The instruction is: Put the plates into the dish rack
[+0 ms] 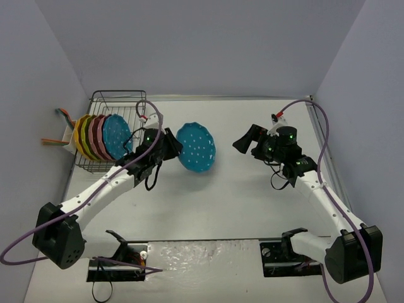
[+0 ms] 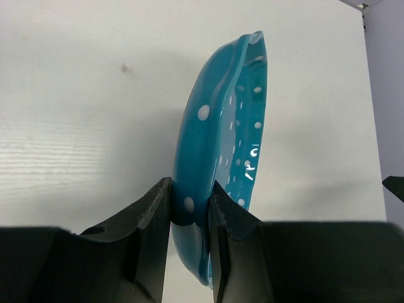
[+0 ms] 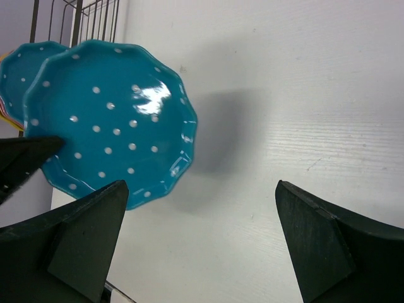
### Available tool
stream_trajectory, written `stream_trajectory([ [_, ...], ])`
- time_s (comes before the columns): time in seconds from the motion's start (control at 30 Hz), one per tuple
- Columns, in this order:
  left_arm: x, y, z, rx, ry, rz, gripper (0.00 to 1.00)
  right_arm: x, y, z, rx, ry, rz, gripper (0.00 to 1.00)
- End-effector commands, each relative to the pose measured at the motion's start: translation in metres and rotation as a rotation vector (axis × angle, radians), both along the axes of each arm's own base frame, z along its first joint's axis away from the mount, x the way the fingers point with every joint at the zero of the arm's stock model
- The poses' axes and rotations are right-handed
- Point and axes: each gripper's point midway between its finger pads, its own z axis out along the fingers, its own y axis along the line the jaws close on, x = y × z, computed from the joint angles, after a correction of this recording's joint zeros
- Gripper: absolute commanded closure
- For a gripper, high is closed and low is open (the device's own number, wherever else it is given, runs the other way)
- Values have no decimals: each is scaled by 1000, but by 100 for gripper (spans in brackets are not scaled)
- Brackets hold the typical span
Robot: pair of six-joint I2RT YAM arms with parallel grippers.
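The black wire dish rack (image 1: 117,96) stands at the back left. Several plates stand upright in it: orange (image 1: 80,135), yellow-green, pink (image 1: 97,134) and, on the right, a teal one (image 1: 117,137). My left gripper (image 1: 172,147) is shut on the left rim of a second teal dotted plate (image 1: 196,148), holding it tilted above the table just right of the rack. In the left wrist view this plate (image 2: 218,126) stands on edge between my fingers (image 2: 190,205). My right gripper (image 1: 243,142) is open and empty, to the right of the plate. Its wrist view shows the held plate (image 3: 110,120) at the left.
A white holder (image 1: 67,135) with orange-handled utensils hangs on the rack's left side. The rack's wires (image 3: 77,19) and the racked teal plate (image 3: 19,63) show behind the held plate in the right wrist view. Grey walls close in left, back and right.
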Motion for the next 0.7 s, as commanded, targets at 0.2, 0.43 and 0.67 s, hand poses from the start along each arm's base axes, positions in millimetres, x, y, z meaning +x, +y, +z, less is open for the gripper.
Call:
stream_trajectory([
  [0.2, 30, 94, 162, 154, -336, 128, 100, -5, -13, 21, 3, -89, 10, 0],
  [0.43, 33, 162, 193, 445, -355, 246, 100, -10, -16, 22, -31, -106, 27, 0],
  [0.67, 45, 214, 208, 622, -335, 349, 100, -10, -15, 18, -39, -96, 40, 0],
])
